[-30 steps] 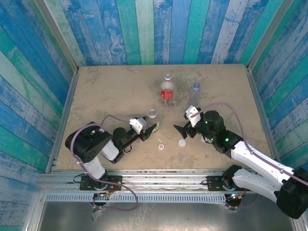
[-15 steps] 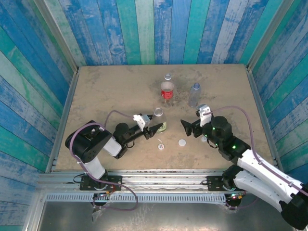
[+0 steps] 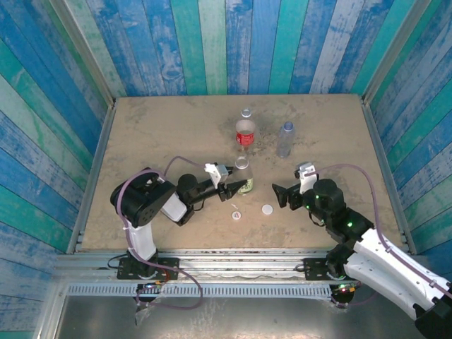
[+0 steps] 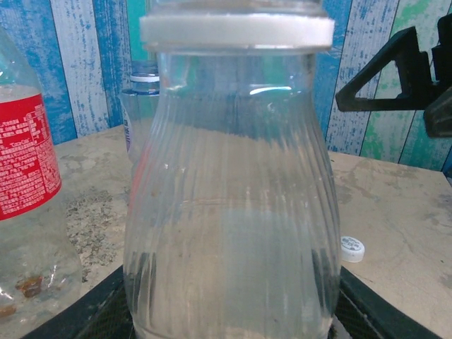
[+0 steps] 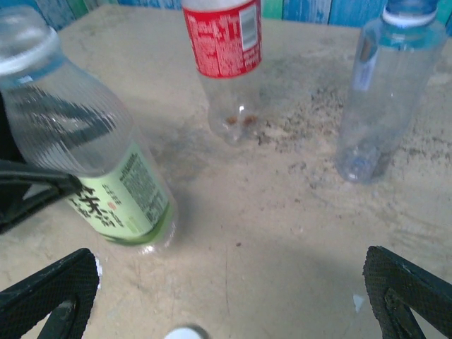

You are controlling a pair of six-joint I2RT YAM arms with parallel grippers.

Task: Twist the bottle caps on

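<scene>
Green bottle [image 3: 243, 178] sitting mid-table, leaning a little, its mouth looking uncapped from above. Left gripper [image 3: 233, 186] clamping it low by the label, one finger on either side. Cap [image 3: 267, 209] lying flat on the table, right and near of that bottle and apart from it. Second cap [image 3: 235, 215] lying near of the bottle, just beside the left gripper. Right gripper [image 3: 281, 195] hovering just right of the first cap, jaws spread wide and gripping nothing. Red bottle [image 3: 245, 132] standing far of the green one, blue bottle [image 3: 285, 139] standing to its right, no gripper on either. Reading the step as: left arm steadying the green bottle while the right is lining up a cap pick. Next move is calling for the right gripper dropping over the cap, pinching its rim, then setting it square on the mouth before twisting.
</scene>
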